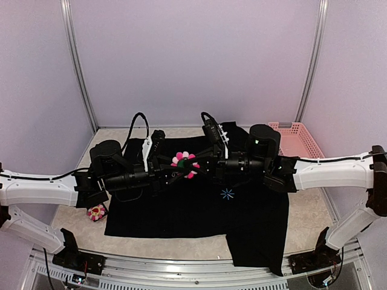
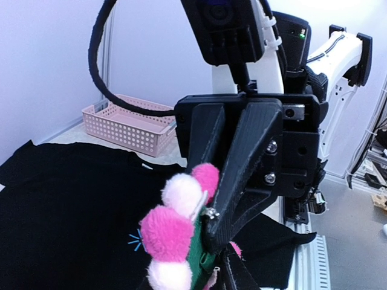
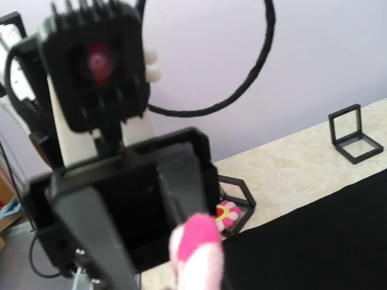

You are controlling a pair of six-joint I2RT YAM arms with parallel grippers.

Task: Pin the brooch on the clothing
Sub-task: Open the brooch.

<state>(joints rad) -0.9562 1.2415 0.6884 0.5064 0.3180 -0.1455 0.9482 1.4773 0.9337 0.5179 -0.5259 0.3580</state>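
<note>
The brooch (image 1: pixel 185 163), a plush flower with pink and white petals, hangs above the black clothing (image 1: pixel 181 211) between my two grippers. My right gripper (image 1: pixel 201 164) comes in from the right. In the left wrist view its black fingers (image 2: pixel 242 169) taper together onto the brooch's (image 2: pixel 172 223) green back, beside a small metal pin. My left gripper (image 1: pixel 173 171) meets it from the left; in the right wrist view its fingers (image 3: pixel 181 181) stand apart on either side of a pink petal (image 3: pixel 196 251). A light-blue starburst (image 1: pixel 227 194) marks the shirt's chest.
A second flower brooch (image 1: pixel 97 212) lies in a black frame box (image 3: pixel 239 202) off the shirt's left edge. A pink basket (image 1: pixel 296 139) stands at the back right. Another empty black frame (image 3: pixel 354 133) sits on the beige table beyond the shirt.
</note>
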